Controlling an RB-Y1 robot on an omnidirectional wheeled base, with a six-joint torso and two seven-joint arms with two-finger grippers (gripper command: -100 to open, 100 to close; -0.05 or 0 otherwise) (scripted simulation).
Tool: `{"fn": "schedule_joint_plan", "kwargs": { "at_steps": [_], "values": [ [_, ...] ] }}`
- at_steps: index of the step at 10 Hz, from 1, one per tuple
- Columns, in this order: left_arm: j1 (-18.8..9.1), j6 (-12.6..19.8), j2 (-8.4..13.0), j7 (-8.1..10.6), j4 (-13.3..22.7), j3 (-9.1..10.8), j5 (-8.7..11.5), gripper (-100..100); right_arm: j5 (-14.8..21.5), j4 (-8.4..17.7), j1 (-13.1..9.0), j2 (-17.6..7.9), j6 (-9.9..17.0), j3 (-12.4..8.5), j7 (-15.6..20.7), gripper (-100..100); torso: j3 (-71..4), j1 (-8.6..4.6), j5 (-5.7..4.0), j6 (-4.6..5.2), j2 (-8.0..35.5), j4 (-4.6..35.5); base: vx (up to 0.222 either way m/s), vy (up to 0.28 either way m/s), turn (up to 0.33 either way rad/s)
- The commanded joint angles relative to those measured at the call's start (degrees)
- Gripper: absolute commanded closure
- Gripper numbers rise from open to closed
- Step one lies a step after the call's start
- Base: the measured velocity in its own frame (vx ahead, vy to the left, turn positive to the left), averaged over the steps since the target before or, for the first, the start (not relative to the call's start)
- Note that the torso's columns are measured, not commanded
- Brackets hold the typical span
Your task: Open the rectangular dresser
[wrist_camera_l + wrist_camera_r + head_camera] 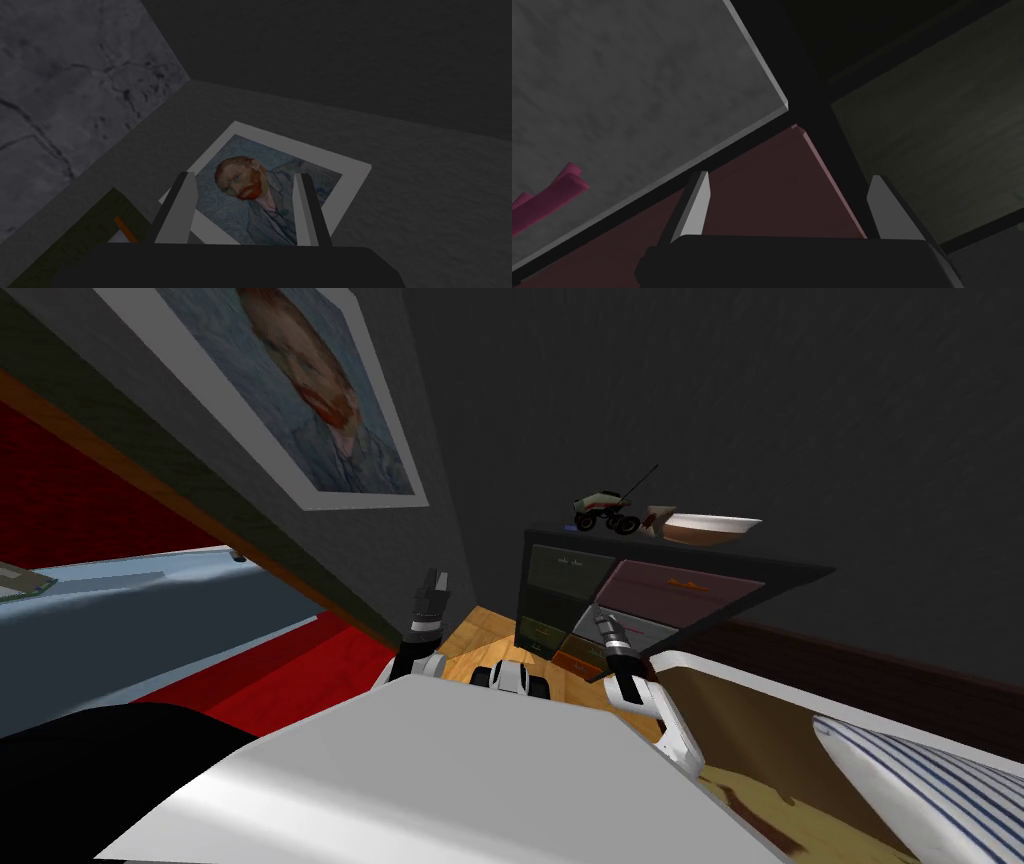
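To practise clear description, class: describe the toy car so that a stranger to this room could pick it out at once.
Find the dark dresser standing against the dark wall, near the room's corner. On its top, at the end nearer the corner, stands the toy car, beside a pale bowl. It alone has black wheels and a thin aerial.

Dark walls (700, 388), framed portrait (310, 398), wooden floor (480, 643), red carpet (280, 673).

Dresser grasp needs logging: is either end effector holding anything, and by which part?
Nothing is held. The right end effector is open before the dark rectangular dresser's maroon drawer front, no handle between its fingers; the left end effector is open.
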Motion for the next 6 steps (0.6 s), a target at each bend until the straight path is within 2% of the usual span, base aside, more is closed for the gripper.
{"fn": "schedule_joint_plan", "kwargs": {
  "at_steps": [1,2,3,5,6],
  "values": [
    [0.0,0.0,0.0,0.0,0.0,-0.01,0.0,0,4.6,2.1,-1.0,-0.6,3.3,-1.4,1.0,-100,0.0,0.08,0.01,-0.03,0.0,0.0,0.0,0.084,0.081],
    [0.0,0.0,0.0,0.0,0.0,0.0,0.0,0,5.8,2.1,-1.0,-0.6,3.3,-1.4,1.0,-100,0.0,0.01,0.0,0.0,0.0,0.0,-0.001,0.039,0.002],
    [0.0,0.0,0.0,0.0,0.0,0.0,0.0,0,7.8,4.2,-1.8,-0.8,5.9,-2.5,1.9,-100,0.0,-0.16,-0.04,0.01,0.0,0.0,-0.006,0.057,0.203],
    [0.0,0.0,0.0,0.0,0.0,0.0,0.0,0,10.2,4.2,-1.8,-0.8,5.9,-2.5,1.9,-100,0.0,-0.02,-0.01,0.01,0.0,0.0,-0.004,0.046,0.025],
    [0.0,0.0,0.0,0.0,0.0,0.01,0.0,0,12.5,6.2,-2.6,-1.1,8.6,-3.6,2.9,-100,0.0,-0.1,-0.02,0.01,0.0,0.0,-0.002,0.057,0.165]
  ]
}}
